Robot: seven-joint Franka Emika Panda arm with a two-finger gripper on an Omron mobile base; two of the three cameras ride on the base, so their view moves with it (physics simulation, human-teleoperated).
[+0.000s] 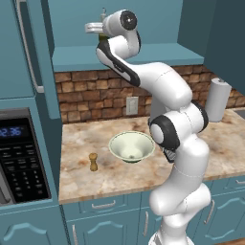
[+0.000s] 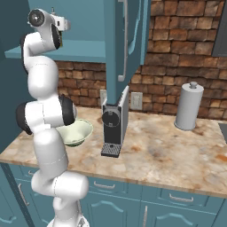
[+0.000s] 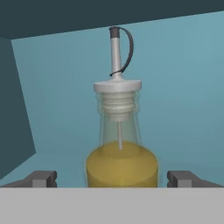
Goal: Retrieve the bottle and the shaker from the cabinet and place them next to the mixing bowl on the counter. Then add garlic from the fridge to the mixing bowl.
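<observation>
Bottle [image 3: 121, 162]: olive-yellow glass, narrow clear neck, pale pourer top with a thin dark loop. Stands upright on the teal shelf inside the cabinet [image 1: 119, 56]. In the hand view it sits centred between the two finger tips, close in front of the camera. From the left base view its top shows above the gripper and a bit of its olive body below it.

End effector [image 3: 112, 178]: jaws spread wide, one tip [image 3: 41, 178] on each side of the bottle's body, with a gap on both sides. Nothing gripped. It is raised to shelf height and reaches into the open cabinet.

Shaker [image 1: 93, 161]: small, brown, wooden, knob top. Upright on the bench [image 1: 86, 139], to the left of the bowl and apart from it.

Bowl [image 1: 131, 146]: pale greenish-white, flared rim, narrow base. On the bench near its middle, just left of the arm's elbow in the left base view. Inside looks bare.

Cabinet door [image 2: 126, 40]: swung open, silver bar handle along its edge.

Paper towel roll [image 2: 188, 106]: white, upright on a holder, at the bench's right end by the brick wall.

Coffee machine [image 2: 114, 122]: dark and silver, on the bench to the right of the bowl.

Microwave [image 1: 19, 158]: dark panel with lit clock, left of the bench.

Wall outlet [image 1: 132, 105]: pale plate on the brick, behind the bowl.
</observation>
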